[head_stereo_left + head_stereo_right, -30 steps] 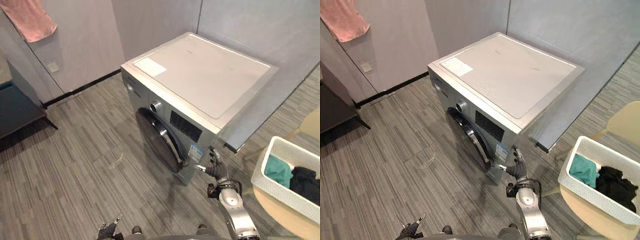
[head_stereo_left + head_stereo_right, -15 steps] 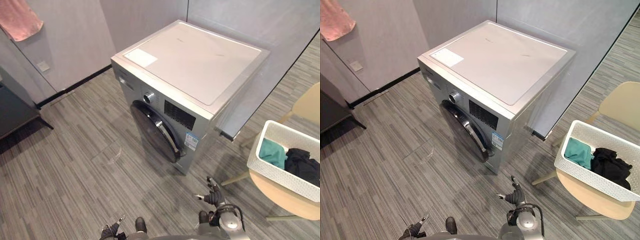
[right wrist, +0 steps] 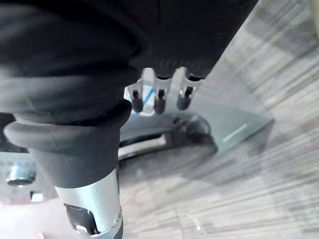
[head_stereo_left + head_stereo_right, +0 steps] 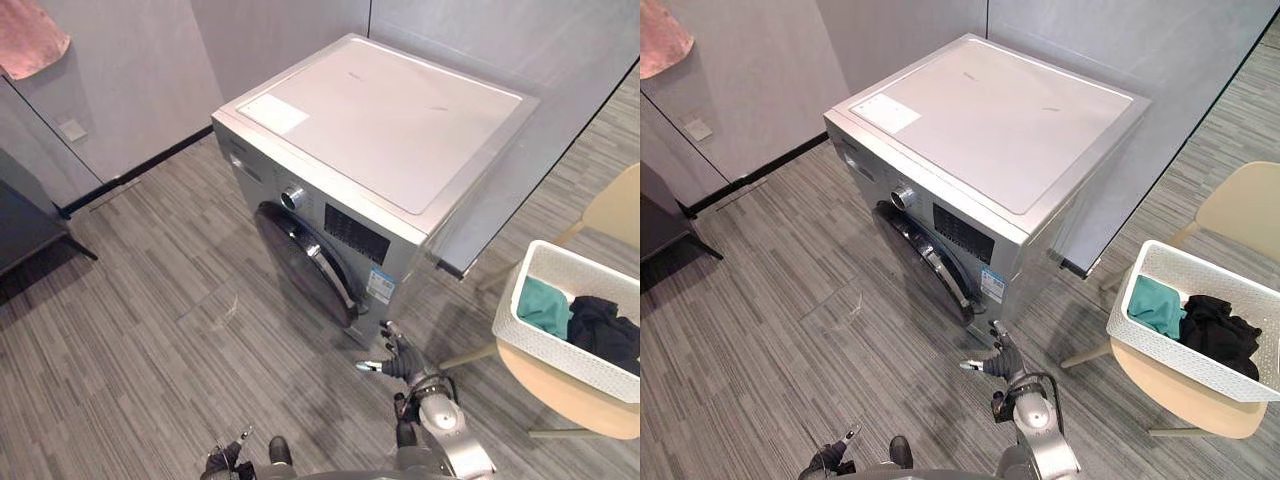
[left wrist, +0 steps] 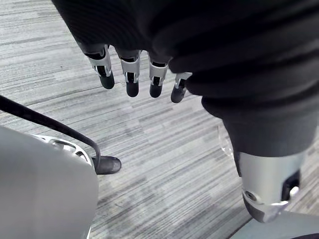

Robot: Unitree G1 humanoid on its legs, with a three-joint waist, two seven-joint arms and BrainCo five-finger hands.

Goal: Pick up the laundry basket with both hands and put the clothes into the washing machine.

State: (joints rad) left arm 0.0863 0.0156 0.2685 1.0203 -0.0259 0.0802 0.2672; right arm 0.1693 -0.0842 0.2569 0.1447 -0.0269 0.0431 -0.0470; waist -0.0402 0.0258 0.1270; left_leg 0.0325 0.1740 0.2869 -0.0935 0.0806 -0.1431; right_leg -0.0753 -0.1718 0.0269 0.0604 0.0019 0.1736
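Right robot hand [image 4: 398, 362]: low over the floor [image 4: 150, 320], just in front of the washer's [image 4: 390, 130] lower front corner and below its round dark door [image 4: 295, 265]. Fingers [image 3: 159, 99] loosely straight and spread, thumb out to the side, nothing in its hold. Its wrist view shows the door past the fingertips, not touched.

Left robot hand [image 4: 226, 461]: at the bottom edge of the eye views, over bare floor. Fingers [image 5: 129, 74] hang straight in a row; it holds nothing.

Basket [image 4: 555, 352]: white, perforated walls, upright with the open top up, sitting on the seat of a pale chair [image 4: 570, 400]. It lies to the right of the right robot hand, well apart from it, and farther still from the left one. No contact with either.

Basket orientation: long axis runs left to right across the view, the right end angled somewhat nearer the robot. One short end faces the washer side; one long wall faces the robot.

Contents: a teal cloth [image 4: 545, 306] at the washer-side end, a black cloth [image 4: 600, 335] touching it on the right.
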